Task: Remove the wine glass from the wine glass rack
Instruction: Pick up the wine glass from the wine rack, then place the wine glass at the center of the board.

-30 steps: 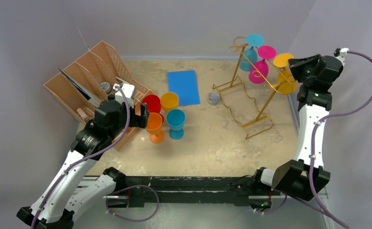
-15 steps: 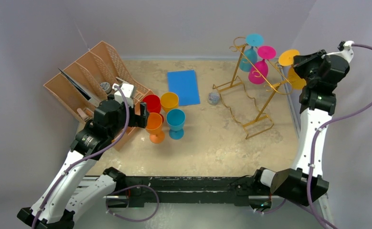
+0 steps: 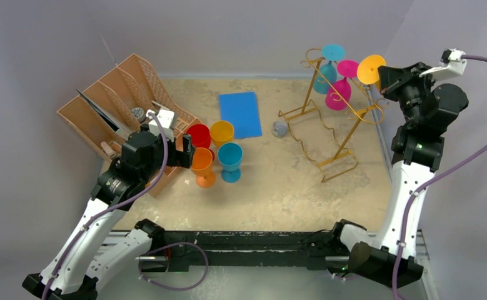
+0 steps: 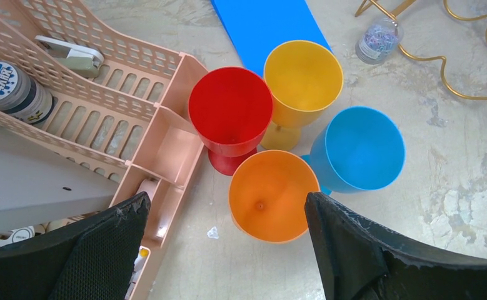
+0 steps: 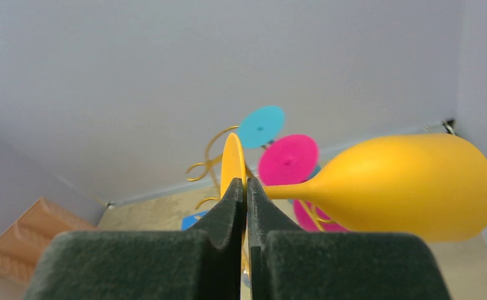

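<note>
Beside the brown organizer tray [image 4: 165,147], the left pincer [image 4: 226,201] hangs released over an orange cup [image 4: 269,194] standing with a red cup [image 4: 230,111], yellow cup [image 4: 303,78] and blue cup [image 4: 362,149] on the worktop [image 3: 278,187]; at right, the right pincer [image 5: 246,187] is clenched on the foot of the yellow wine glass [image 5: 409,187], tilted near the upper end of the gold wine glass rack [image 3: 347,140], where a pink glass [image 3: 339,94] and a blue glass [image 3: 324,78] hang

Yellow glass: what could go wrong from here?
1. The right gripper pinches only the thin foot of the yellow glass; the bowl sticks out sideways, so it could twist or slip.
2. The pink glass hangs close by; a swing could knock it.
</note>
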`<move>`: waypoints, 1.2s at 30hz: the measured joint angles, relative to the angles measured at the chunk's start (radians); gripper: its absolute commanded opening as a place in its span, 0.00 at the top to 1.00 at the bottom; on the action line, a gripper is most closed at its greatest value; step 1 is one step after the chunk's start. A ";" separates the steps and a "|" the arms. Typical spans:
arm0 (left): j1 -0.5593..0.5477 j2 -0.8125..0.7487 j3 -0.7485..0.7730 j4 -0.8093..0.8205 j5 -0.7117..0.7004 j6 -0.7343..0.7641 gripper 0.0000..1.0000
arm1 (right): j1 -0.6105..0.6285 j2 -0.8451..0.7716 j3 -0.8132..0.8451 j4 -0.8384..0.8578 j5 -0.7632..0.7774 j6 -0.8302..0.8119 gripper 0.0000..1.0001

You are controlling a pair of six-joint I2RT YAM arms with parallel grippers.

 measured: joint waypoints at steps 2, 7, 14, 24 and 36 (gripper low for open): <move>0.000 -0.003 0.000 0.000 0.002 0.000 0.08 | 0.000 -0.019 -0.004 0.030 -0.060 -0.005 1.00; 0.000 -0.006 0.000 0.000 0.005 0.000 0.08 | 0.003 -0.067 -0.005 0.093 -0.219 -0.011 1.00; 0.001 -0.006 0.000 0.001 0.008 -0.005 0.08 | 0.038 -0.158 -0.072 0.189 -0.435 0.070 1.00; 0.007 -0.010 0.000 0.013 0.011 -0.008 0.08 | 0.128 -0.225 -0.091 0.360 -0.663 0.308 1.00; 0.008 -0.005 0.000 0.041 0.082 -0.052 0.08 | 0.349 -0.248 -0.143 0.198 -0.710 0.292 1.00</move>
